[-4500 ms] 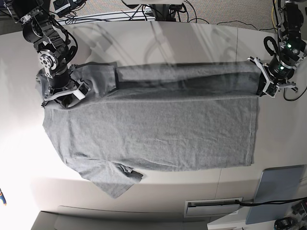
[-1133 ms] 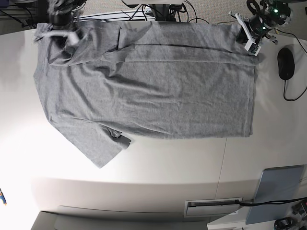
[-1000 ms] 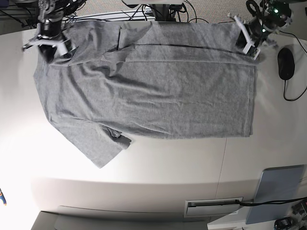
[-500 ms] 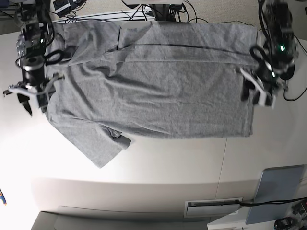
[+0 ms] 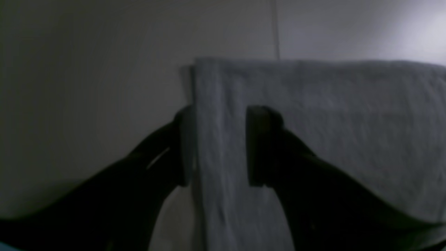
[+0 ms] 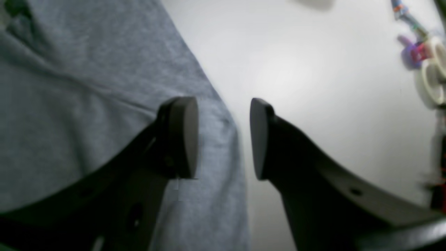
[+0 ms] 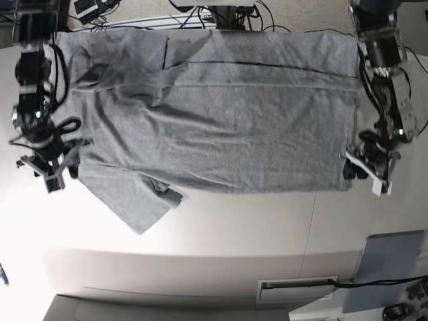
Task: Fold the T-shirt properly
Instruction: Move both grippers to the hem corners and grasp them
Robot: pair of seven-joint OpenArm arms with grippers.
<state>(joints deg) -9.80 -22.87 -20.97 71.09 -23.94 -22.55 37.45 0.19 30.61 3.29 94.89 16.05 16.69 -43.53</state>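
The heather-grey T-shirt lies spread flat on the white table, plain side up, collar end to the left; no lettering shows. Its near sleeve sticks out at the front left with a small curled bit. My left gripper is open at the near hem corner; in the left wrist view its fingers straddle the shirt's edge. My right gripper is open at the shoulder side near the sleeve; in the right wrist view the shirt's edge lies between the fingers.
A grey-blue pad lies at the front right corner. A slot sits in the front edge. Cables run behind the table. Tape rolls show at the right of the right wrist view.
Both grippers let go of the shirt's far edge and moved toward the near side along its two ends. The shirt lies spread out and has not shifted since.
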